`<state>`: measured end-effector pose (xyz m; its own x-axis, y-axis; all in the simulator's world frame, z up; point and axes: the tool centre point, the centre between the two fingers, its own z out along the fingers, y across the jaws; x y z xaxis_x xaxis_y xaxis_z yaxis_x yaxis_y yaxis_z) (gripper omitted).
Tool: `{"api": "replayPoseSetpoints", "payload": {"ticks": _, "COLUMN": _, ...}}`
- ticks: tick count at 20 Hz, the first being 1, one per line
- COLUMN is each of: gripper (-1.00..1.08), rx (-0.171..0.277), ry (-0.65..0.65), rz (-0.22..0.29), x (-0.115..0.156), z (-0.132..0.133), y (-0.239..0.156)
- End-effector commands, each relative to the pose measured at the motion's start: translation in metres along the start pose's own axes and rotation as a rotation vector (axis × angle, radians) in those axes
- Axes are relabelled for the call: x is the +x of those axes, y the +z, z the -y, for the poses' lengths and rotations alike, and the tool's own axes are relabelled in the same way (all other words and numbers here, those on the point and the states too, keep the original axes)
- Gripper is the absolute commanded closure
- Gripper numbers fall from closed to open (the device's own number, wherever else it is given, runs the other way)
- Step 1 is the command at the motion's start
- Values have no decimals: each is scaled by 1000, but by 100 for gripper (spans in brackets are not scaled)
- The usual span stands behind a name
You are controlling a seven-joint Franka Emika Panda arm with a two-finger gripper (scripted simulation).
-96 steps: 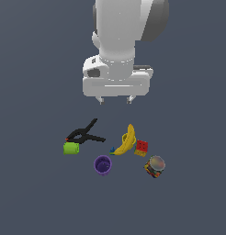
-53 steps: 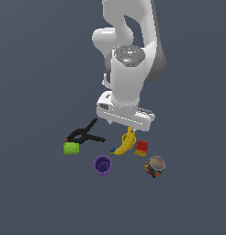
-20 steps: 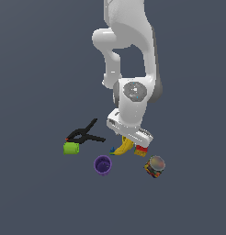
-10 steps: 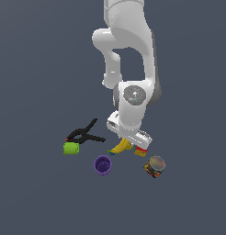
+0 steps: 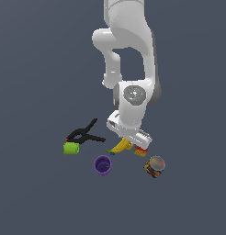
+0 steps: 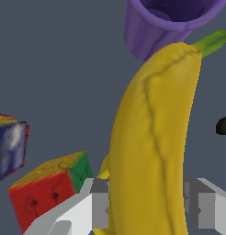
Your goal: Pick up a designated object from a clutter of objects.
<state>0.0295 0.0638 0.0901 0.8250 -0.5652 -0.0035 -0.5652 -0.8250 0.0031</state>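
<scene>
The banana, yellow with a green tip, fills the wrist view and lies on the dark floor among the clutter. My gripper straddles its thick middle, and both grey fingers press against its sides. In the exterior view the banana pokes out from under the low white hand, with the gripper right on top of it. Its far end is hidden by the hand.
A purple cup stands close by the banana's tip. A red cube and a tin can sit on the exterior view's right. A black clamp and a green cylinder lie on its left.
The arm has come down from high above the clutter onto the banana. Over the last second the hand has stayed low with almost no movement.
</scene>
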Motion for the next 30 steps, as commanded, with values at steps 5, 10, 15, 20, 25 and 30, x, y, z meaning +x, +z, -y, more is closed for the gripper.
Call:
{"api": "replayPoseSetpoints", "payload": {"ticks": 5, "gripper": 108, "rx": 2, "ry": 0, "rz": -2, "x": -6, "z": 3, "y": -20}}
{"api": "replayPoseSetpoints", "payload": {"ticks": 10, "gripper": 108, "rx": 2, "ry": 0, "rz": -3, "x": -16, "z": 7, "y": -51}}
{"api": "replayPoseSetpoints", "payload": {"ticks": 15, "gripper": 108, "rx": 1, "ry": 0, "rz": -3, "x": -31, "z": 13, "y": -95}}
{"api": "replayPoseSetpoints", "payload": {"ticks": 20, "gripper": 108, "rx": 1, "ry": 0, "rz": -4, "x": -49, "z": 20, "y": -149}}
{"api": "replayPoseSetpoints", "payload": {"ticks": 25, "gripper": 108, "rx": 1, "ry": 0, "rz": -4, "x": -66, "z": 28, "y": -204}}
{"api": "replayPoseSetpoints", "payload": {"ticks": 30, "gripper": 108, "rx": 2, "ry": -1, "rz": -4, "x": -81, "z": 36, "y": -253}}
